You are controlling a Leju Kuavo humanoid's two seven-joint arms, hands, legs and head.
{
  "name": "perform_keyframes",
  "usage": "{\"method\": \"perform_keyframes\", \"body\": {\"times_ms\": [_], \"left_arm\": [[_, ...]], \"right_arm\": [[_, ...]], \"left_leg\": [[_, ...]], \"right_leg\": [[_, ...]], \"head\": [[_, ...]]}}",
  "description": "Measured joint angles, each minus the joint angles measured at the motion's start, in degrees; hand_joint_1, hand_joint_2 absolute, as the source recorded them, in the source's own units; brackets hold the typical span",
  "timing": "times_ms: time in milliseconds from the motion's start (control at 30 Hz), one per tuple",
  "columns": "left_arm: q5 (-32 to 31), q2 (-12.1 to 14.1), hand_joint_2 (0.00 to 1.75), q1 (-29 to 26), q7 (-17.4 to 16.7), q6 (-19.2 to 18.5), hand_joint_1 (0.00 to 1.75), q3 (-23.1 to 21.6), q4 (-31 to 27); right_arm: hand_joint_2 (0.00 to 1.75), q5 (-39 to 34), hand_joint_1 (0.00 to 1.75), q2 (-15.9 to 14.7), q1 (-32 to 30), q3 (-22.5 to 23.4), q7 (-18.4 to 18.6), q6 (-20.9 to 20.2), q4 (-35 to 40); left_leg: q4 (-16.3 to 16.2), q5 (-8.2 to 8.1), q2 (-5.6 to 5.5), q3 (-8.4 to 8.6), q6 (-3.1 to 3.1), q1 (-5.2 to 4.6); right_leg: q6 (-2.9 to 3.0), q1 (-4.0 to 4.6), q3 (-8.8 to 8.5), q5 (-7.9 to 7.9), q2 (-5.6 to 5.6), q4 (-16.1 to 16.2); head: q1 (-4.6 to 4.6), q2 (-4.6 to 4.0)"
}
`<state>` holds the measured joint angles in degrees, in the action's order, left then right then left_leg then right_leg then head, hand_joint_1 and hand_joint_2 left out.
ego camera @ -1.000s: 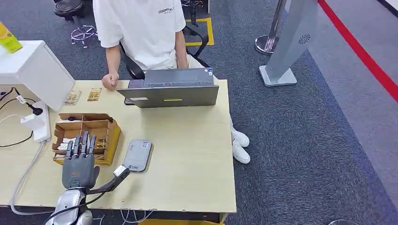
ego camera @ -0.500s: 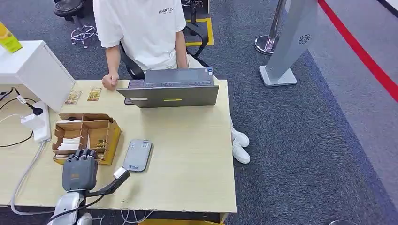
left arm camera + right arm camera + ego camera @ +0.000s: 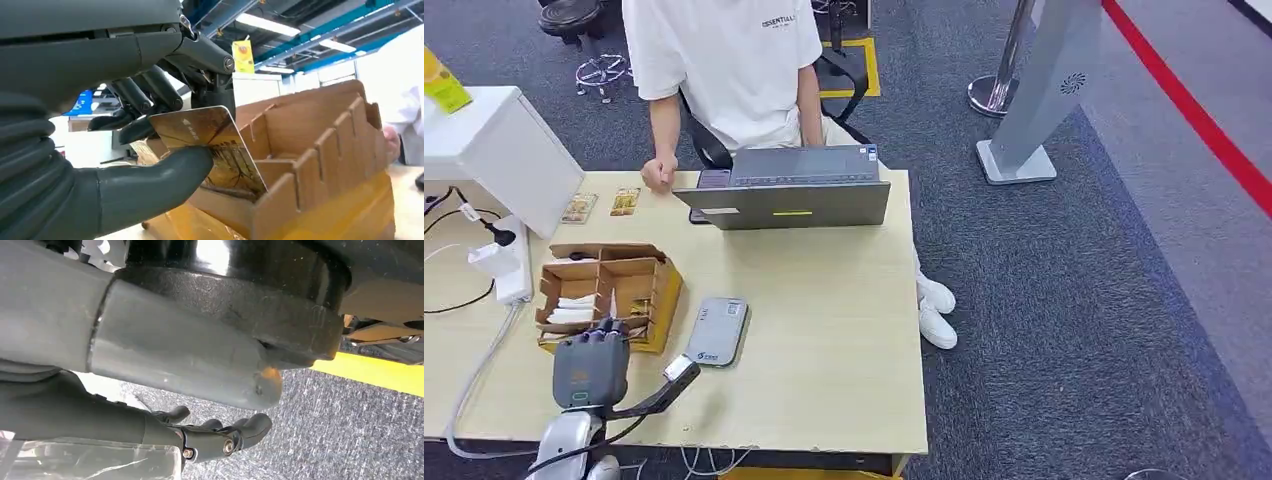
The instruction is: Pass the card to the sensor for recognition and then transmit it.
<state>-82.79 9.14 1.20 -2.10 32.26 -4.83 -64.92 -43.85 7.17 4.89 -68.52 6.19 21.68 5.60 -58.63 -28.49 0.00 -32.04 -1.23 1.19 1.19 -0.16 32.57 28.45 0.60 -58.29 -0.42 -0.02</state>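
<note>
While the left hand (image 3: 590,370) hovered over the near edge of the cardboard box (image 3: 639,275), its fingers were curled down into the front compartments and its thumb (image 3: 150,185) pressed a gold-toned card (image 3: 212,145) against the darker fingers (image 3: 145,97), so the card was pinched and stood tilted with its lower edge among the box's dividers. From the head view, the card itself was hidden under the hand. White slips lay in one of the box's left compartments, and the box sat on the pale wooden table (image 3: 824,330) toward its left side. Just to the right of the box lay the grey flat sensor (image 3: 717,331), apart from the hand and untouched. A grey laptop (image 3: 789,188) stood at the far edge of the table, and behind it sat a person in a white shirt (image 3: 724,60) with one hand (image 3: 659,173) resting on the tabletop beside two small cards (image 3: 602,205). A white power strip (image 3: 499,265) with cables lay at the table's left edge. The right hand (image 3: 220,437) hung low above grey carpet with its fingers extended open, holding nothing.
</note>
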Motion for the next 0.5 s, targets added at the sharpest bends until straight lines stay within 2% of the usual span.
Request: {"method": "perform_keyframes", "body": {"times_ms": [133, 233, 400, 500], "left_arm": [[-0.2, -0.1, 1.75, -0.2, 0.0, 0.6, 1.75, 0.0, -0.7], [0.1, -0.4, 1.75, -1.6, 0.7, 1.4, 1.75, 0.0, -4.3], [0.0, -0.9, 1.75, -5.2, 1.6, 0.9, 1.75, -1.6, -16.4], [-0.4, -0.5, 1.75, -7.0, 2.0, 1.8, 1.75, -6.1, -28.1]], "right_arm": [[0.00, -0.3, 0.00, 0.0, 0.0, 0.0, 0.0, 0.0, 0.0], [0.00, -1.0, 0.00, 0.0, 0.0, 0.0, 0.0, 0.1, 0.0], [0.00, -2.5, 0.00, 0.0, 0.0, 0.0, -0.2, 0.2, 0.0], [0.00, -3.8, 0.00, 0.0, -0.1, 0.0, -0.7, 0.4, 0.0]], "left_leg": [[0.0, 0.00, 0.00, 0.00, 0.00, 0.00], [0.0, 0.00, 0.04, 0.01, 0.00, 0.00], [0.0, -0.04, 0.04, -0.01, -0.01, 0.00], [-0.1, -0.06, 0.02, -0.07, -0.04, 0.00]], "right_leg": [[0.00, 0.00, 0.00, 0.00, 0.00, 0.0], [0.00, 0.00, 0.01, -0.01, 0.04, 0.0], [-0.01, 0.00, 0.03, 0.00, 0.03, 0.0], [-0.03, 0.00, 0.07, 0.02, -0.01, 0.0]], "head": [[0.02, 0.02], [0.00, 0.02], [0.02, 0.00], [0.04, 0.00]]}}
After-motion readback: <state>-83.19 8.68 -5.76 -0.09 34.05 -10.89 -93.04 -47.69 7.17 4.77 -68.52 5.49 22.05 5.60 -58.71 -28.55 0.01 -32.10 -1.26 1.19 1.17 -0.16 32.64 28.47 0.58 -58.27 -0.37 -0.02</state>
